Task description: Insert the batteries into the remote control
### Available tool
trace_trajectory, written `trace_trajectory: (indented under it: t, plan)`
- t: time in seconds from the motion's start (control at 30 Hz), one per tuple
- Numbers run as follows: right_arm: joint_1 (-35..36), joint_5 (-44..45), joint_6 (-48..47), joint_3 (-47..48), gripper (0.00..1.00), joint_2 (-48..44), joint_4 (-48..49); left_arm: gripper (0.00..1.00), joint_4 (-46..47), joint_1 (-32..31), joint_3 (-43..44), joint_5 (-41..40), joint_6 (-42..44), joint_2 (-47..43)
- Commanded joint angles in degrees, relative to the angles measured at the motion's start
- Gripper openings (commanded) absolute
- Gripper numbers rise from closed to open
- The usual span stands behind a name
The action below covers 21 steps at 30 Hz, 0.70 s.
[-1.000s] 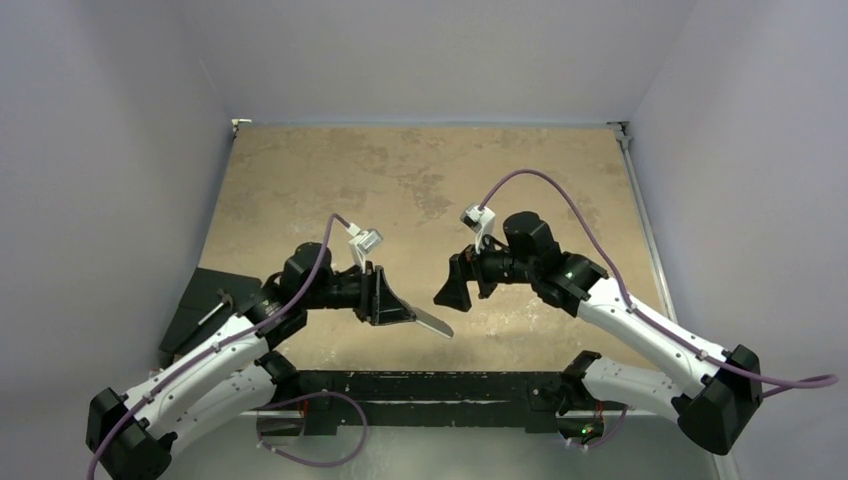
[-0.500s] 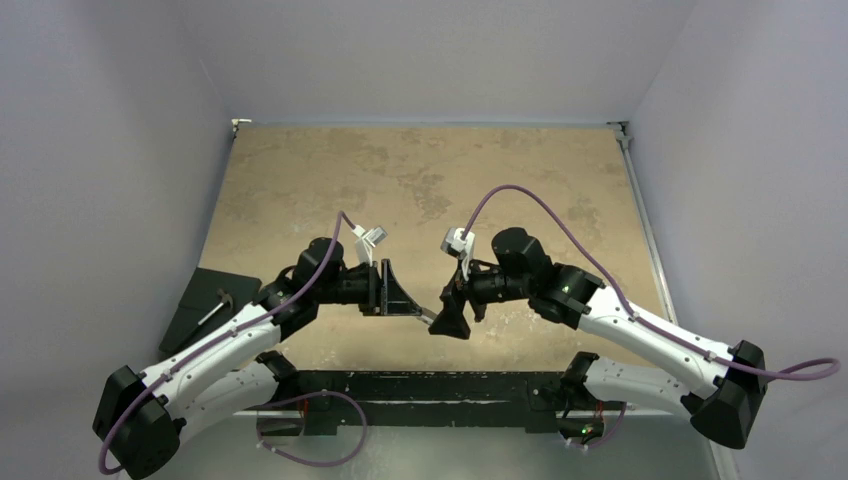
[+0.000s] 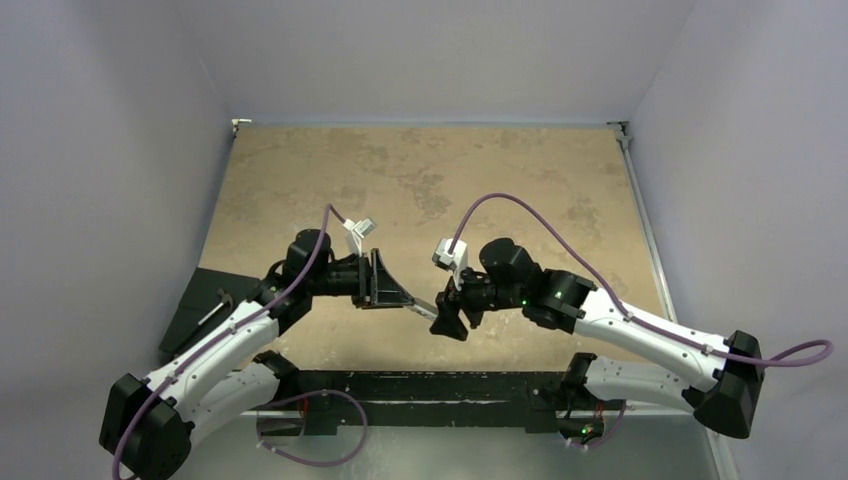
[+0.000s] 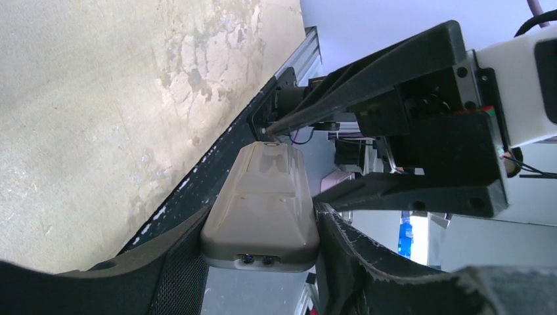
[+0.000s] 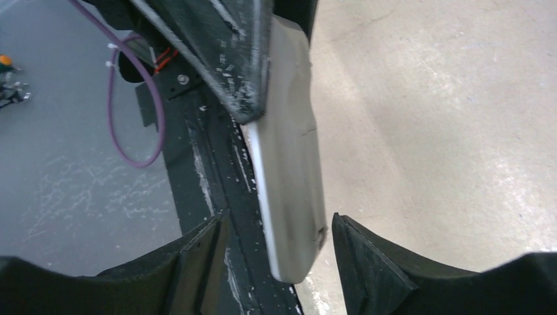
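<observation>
My left gripper [image 3: 388,290] is shut on the remote control [image 3: 424,308], held above the table's near middle with its grey back showing. In the left wrist view the remote control [image 4: 263,203] is clamped between my left gripper's [image 4: 259,252] fingers, its far end pointing at the right gripper [image 4: 292,161]. My right gripper [image 3: 450,316] stands open around that free end. In the right wrist view the remote control [image 5: 289,164] hangs between the right gripper's [image 5: 279,256] fingers with a gap on each side. The batteries are out of view.
The tan table [image 3: 420,180] stretches behind both arms, walled on three sides. A black base rail [image 3: 430,385] runs along the near edge, with a dark plate [image 3: 205,300] at its left. A purple cable [image 5: 134,111] loops below the rail.
The right gripper has moved left and down until its jaws straddle the remote's free end, and they have narrowed. The left arm has shifted the remote slightly, still gripped.
</observation>
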Motion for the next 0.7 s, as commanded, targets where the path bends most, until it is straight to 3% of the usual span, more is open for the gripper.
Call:
trace_trajectory:
  t: [0.0, 0.53, 0.6, 0.67]
  plan:
    - [0.9, 4.1, -0.2, 2.0, 0.64, 0.7, 0.0, 0.00, 2.9, 0.9, 0.1, 3.6, -1.1, 0.0]
    - [1.7, 6.0, 0.7, 2.4, 0.21, 1.8, 0.3, 0.00, 4.5, 2.3, -2.0, 4.2, -2.3, 0.9]
    - [1.7, 6.2, 1.3, 2.3, 0.15, 1.8, 0.3, 0.07, 4.5, 2.4, -2.0, 4.0, -2.2, 1.1]
    - [1.7, 6.4, 1.9, 2.1, 0.12, 1.9, 0.3, 0.21, 4.5, 2.4, -2.0, 3.6, -2.0, 1.0]
